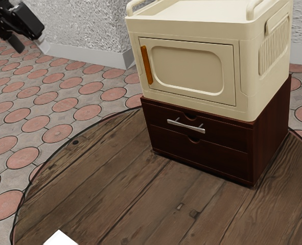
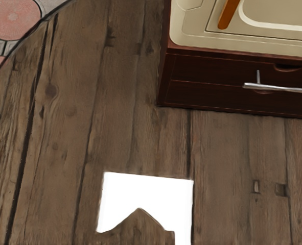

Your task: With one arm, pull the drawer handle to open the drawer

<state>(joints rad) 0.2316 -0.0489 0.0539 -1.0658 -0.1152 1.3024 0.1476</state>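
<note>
The silver drawer handle [image 1: 186,126] was near the middle of the exterior view, a little to its right, a thin bar on two short posts, fixed on the front of the upper drawer [image 1: 156,115]. This drawer lay flush with the dark brown cabinet [image 1: 273,122], so it was closed, and the lower drawer [image 1: 191,155] below it was closed as well. Nothing touched the handle. On top of the cabinet stood a cream box [image 1: 248,56] with an orange grip [image 1: 146,65] on its closed door, in the upper right of the exterior view. The cabinet rested on a round wooden table [image 1: 115,189], and well apart from it, at the lower left edge of the same view, lay a flat white piece [image 1: 60,239]. The black gripper [image 1: 29,41] was in the upper left corner of the exterior view, well apart from the handle. It was partly cut by the frame, but its two fingers seemed to be spread, with nothing held between them. Behind were the floor [image 1: 43,97] with round pinkish tiles and a rough grey wall [image 1: 84,35].
</note>
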